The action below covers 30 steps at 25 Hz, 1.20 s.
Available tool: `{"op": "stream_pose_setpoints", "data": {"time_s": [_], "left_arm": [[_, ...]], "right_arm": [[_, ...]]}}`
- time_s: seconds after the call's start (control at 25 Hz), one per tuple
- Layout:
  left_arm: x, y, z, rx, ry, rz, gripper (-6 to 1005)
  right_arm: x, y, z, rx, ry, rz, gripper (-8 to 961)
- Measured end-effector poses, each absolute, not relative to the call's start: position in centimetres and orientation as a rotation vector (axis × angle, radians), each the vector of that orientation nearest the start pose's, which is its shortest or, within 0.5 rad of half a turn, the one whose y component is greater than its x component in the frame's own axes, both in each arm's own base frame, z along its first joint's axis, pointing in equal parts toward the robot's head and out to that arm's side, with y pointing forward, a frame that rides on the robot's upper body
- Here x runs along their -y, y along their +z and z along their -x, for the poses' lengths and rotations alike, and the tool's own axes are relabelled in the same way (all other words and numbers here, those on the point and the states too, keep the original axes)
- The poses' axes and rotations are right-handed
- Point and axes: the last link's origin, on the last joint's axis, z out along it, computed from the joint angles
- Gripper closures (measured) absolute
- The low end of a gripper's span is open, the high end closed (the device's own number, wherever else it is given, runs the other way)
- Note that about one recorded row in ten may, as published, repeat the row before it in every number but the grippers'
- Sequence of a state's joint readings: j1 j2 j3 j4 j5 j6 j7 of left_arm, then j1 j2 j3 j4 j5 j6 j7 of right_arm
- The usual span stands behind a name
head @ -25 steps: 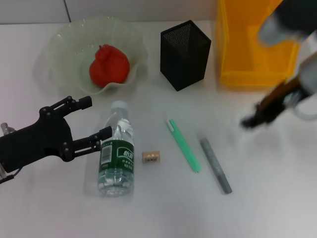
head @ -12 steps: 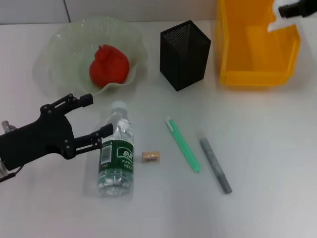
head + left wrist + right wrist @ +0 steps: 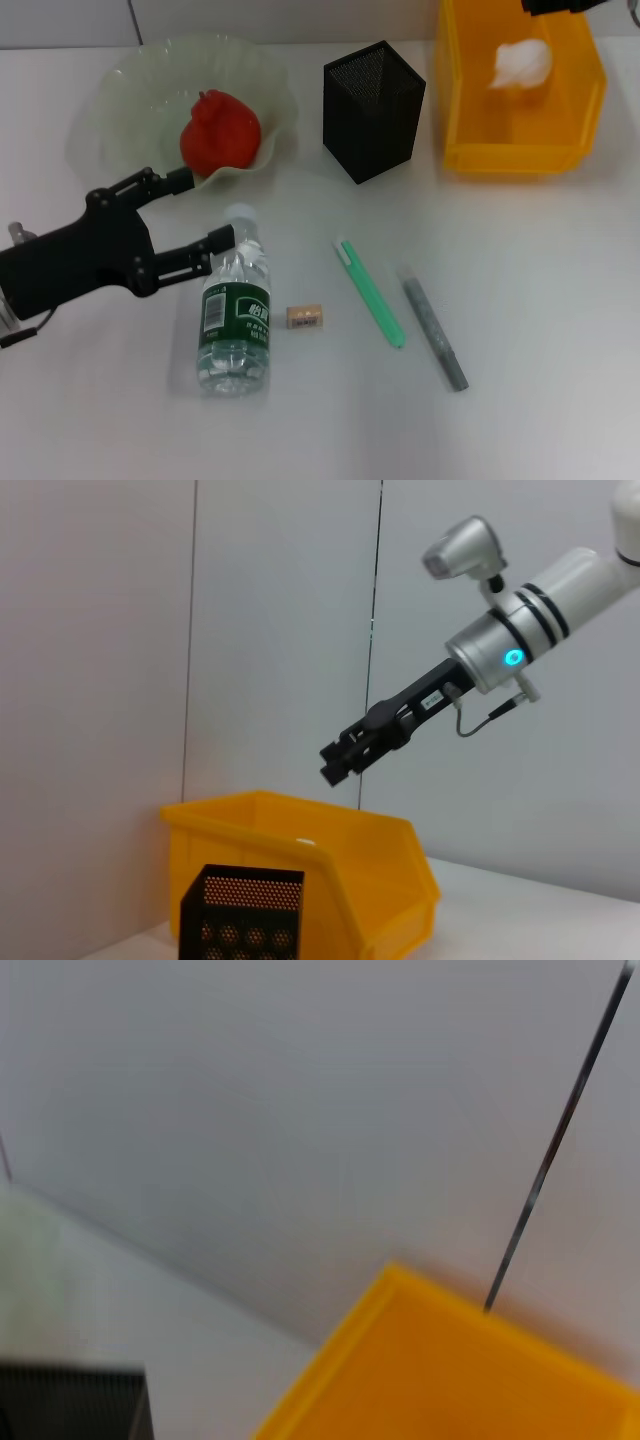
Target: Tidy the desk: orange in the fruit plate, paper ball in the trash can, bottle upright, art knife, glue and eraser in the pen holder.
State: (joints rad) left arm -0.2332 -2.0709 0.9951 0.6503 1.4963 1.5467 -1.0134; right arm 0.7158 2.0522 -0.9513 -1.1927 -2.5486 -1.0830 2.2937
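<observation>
I see the bottle (image 3: 236, 305) lying lengthwise, cap at 12 o'clock, just beside my left gripper (image 3: 184, 212), whose jaws stand spread at its 9 o'clock.

— What do you have around the work area?

— You're looking at a white desk top (image 3: 560, 330), plain and matte, evenly lit, with only soft shadows on it. Along its far edge in the head view runs a pale grey wall (image 3: 300, 20), split by a thin dark vertical seam near the left.

— And from the wrist cameras?

— You get the same wall (image 3: 270, 630) in the left wrist view: flat light-grey panels, with a faint seam and a sharper dark one (image 3: 379, 630) running top to bottom. In the right wrist view the wall (image 3: 300, 1110) is blurred, and one dark seam (image 3: 560, 1150) crosses it at a slant. You can't see any floor or window.
</observation>
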Motion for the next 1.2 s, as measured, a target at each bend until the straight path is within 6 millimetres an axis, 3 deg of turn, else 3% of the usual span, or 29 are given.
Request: {"op": "stream_pose_setpoints", "data": {"time_s": [0.12,0.2,0.24,0.28,0.4,0.44,0.52,0.68,0.84,0.92,1.2], "left_arm": [[-27.5,0.7,28.6,0.411,-0.910,2.505,138],[-28.0,2.0,27.5,0.528,-0.867,2.525,138],[-28.0,2.3,26.9,0.542,-0.837,2.534,138],[-27.9,2.5,26.4,0.556,-0.811,2.538,138],[-27.4,3.0,23.5,0.565,-0.651,2.505,138],[-27.3,3.1,22.7,0.588,-0.606,2.485,139],[-27.2,3.2,20.6,0.667,-0.533,2.441,139],[-27.9,2.4,18.8,0.953,-0.441,2.406,139],[-28.8,1.1,18.1,1.114,-0.354,2.393,139],[-29.7,-0.9,18.2,1.187,-0.212,2.381,139],[-31.1,-2.1,18.8,1.245,-0.120,2.349,144]], "right_arm": [[-43.6,9.8,-18.4,-0.712,0.165,2.187,220],[-41.7,10.2,-18.5,-0.691,0.231,2.222,187],[-39.0,9.9,-19.1,-0.649,0.303,2.284,170],[-39.0,9.9,-19.1,-0.649,0.303,2.284,154],[-35.1,8.9,-20.9,-0.582,0.411,2.371,124],[-32.8,8.2,-22.5,-0.530,0.518,2.407,117],[-31.6,7.8,-23.5,-0.502,0.558,2.422,104],[-28.3,6.0,-26.5,-0.448,0.634,2.476,106],[-25.1,3.1,-28.9,-0.416,0.683,2.584,108],[-24.5,2.6,-29.1,-0.395,0.700,2.607,108],[-22.8,0.9,-29.9,-0.384,0.759,2.667,108]]}}
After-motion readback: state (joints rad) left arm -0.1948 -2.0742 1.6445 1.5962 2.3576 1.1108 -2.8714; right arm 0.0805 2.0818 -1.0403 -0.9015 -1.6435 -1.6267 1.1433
